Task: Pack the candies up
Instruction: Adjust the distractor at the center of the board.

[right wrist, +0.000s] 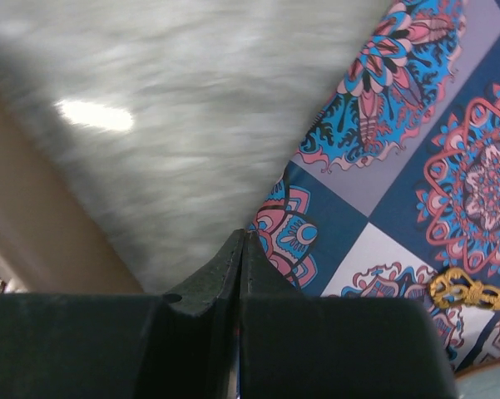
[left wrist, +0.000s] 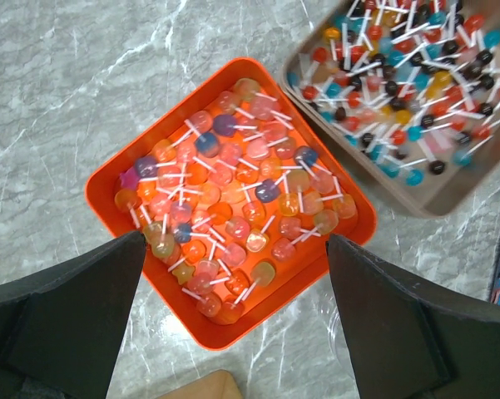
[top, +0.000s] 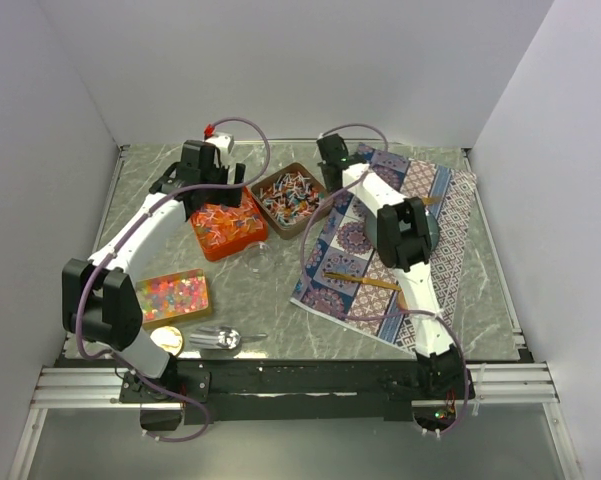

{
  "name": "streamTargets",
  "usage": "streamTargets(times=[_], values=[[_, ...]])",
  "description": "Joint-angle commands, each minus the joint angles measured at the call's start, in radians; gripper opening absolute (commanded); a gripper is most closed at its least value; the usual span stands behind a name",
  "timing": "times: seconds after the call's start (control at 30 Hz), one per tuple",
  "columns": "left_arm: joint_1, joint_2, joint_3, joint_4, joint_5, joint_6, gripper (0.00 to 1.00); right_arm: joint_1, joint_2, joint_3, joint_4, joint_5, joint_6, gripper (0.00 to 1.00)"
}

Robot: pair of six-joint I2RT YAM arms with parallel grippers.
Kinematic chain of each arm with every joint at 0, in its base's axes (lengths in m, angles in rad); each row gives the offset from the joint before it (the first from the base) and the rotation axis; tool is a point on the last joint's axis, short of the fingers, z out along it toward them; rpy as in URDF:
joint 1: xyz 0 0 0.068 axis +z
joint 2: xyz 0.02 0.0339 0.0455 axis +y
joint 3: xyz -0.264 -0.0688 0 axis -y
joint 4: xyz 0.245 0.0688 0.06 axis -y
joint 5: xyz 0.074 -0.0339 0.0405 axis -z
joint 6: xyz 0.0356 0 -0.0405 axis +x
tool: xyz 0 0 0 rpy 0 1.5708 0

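Observation:
The candies are small lollipops on white sticks. One lot (left wrist: 233,191) fills an orange tray (left wrist: 258,320), and a darker lot (left wrist: 408,66) fills a brown tray (left wrist: 437,199) beside it. My left gripper (left wrist: 235,241) hangs open above the orange tray (top: 228,228), holding nothing. Bead-like multicoloured candies (top: 175,293) lie in a shallow tray at the near left. My right gripper (right wrist: 243,234) is shut, its tips at the edge of the patterned cloth (right wrist: 416,150). I cannot tell whether it pinches the cloth. In the top view it (top: 332,152) sits just to the right of the brown tray (top: 290,198).
The patterned cloth (top: 390,240) covers the right half of the table, with a gold spoon (top: 362,281) on it. A teal plate (right wrist: 492,384) shows partly under the right arm. A silver scoop (top: 218,338) and a gold disc (top: 167,341) lie near the front edge.

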Motion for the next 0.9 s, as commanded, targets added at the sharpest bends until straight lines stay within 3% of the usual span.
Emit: streamTargets(times=[0.0, 0.2, 0.33, 0.37, 0.4, 0.5, 0.6, 0.7, 0.8, 0.87], values=[[-0.004, -0.055, 0.033, 0.009, -0.006, 0.021, 0.97, 0.051, -0.078, 0.009, 0.080, -0.112, -0.083, 0.00], [-0.006, -0.060, 0.032, 0.011, 0.026, 0.013, 0.97, 0.042, -0.124, -0.028, 0.063, -0.057, -0.070, 0.00], [-0.004, -0.083, -0.020, -0.005, 0.213, 0.019, 0.97, 0.010, -0.184, 0.013, 0.035, -0.049, -0.026, 0.52], [-0.004, -0.093, -0.049, 0.008, 0.277, 0.022, 0.98, 0.004, -0.206, 0.012, 0.034, -0.067, -0.015, 0.57], [-0.007, -0.104, -0.110, 0.047, 0.424, 0.019, 0.98, -0.004, -0.264, 0.000, 0.034, -0.087, 0.018, 0.60], [-0.081, -0.113, -0.170, 0.089, 0.572, 0.047, 0.99, -0.047, -0.405, -0.104, 0.078, -0.135, 0.083, 0.60], [-0.144, -0.081, -0.180, 0.120, 0.563, 0.052, 0.99, -0.129, -0.500, -0.168, 0.072, -0.139, 0.204, 0.60], [-0.149, 0.004, -0.149, 0.161, 0.691, 0.091, 0.93, -0.275, -0.537, -0.169, -0.021, -0.178, 0.327, 0.52], [-0.198, 0.107, -0.089, 0.138, 0.753, 0.108, 0.83, -0.361, -0.577, -0.256, -0.035, -0.140, 0.227, 0.59], [-0.239, 0.162, -0.042, 0.094, 0.746, 0.105, 0.83, -0.427, -0.580, -0.296, -0.091, -0.143, 0.236, 0.65]])
